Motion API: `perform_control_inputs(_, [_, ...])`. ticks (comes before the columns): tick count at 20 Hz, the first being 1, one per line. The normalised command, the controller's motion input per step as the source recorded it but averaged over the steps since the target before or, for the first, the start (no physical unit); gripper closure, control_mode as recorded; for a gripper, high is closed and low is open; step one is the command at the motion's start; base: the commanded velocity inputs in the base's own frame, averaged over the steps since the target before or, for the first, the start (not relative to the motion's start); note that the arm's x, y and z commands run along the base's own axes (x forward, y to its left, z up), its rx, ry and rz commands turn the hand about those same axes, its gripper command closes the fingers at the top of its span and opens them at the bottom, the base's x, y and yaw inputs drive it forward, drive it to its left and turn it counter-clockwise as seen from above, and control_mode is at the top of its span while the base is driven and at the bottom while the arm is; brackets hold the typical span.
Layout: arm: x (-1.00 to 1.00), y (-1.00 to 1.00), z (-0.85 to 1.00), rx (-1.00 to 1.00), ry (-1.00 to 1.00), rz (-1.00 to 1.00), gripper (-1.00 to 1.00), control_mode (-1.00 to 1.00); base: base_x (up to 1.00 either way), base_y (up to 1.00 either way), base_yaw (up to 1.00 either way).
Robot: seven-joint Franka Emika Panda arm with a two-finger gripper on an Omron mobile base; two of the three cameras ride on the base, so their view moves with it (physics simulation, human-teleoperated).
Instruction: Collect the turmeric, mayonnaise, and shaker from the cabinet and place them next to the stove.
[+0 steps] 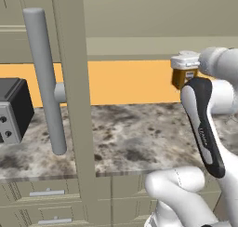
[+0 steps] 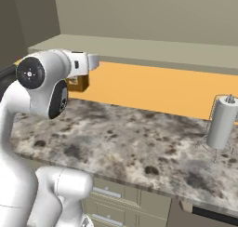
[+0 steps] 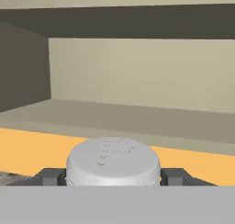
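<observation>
Jaws: closed on the turmeric [image 3: 113, 162], one dark finger [image 3: 173, 176] at each side of its white lid
Turmeric: held in the air above the marbled table [image 1: 139, 137], in front of the orange backsplash [image 2: 153, 89]
Cabinet [image 3: 137, 117]: open shelf beyond the jar
Paper-towel holder [image 2: 221, 123]: far right of table

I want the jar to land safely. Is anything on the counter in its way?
Nothing visible blocks it. The gripper holds the turmeric above bare counter. The paper-towel holder stands far off to the right.
</observation>
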Motion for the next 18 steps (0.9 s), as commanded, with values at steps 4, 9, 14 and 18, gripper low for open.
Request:
perform_control_inputs(4, [-1.00,0.00,-0.32,0.00,0.00,0.18,1.00,-1.00,0.00,0.00,0.00])
perform_control_inputs(9, [-1.00,0.00,-0.34,0.00,0.00,0.21,1.00,-1.00,0.00,0.00,0.00])
perform_control_inputs(14, [-1.00,0.00,-0.42,-0.02,0.00,0.20,1.00,-1.00,0.00,0.00,0.00])
perform_control_inputs(18, [-0.50,0.06,-0.28,-0.03,0.00,0.10,1.00,1.00,-0.50,0.10,0.10])
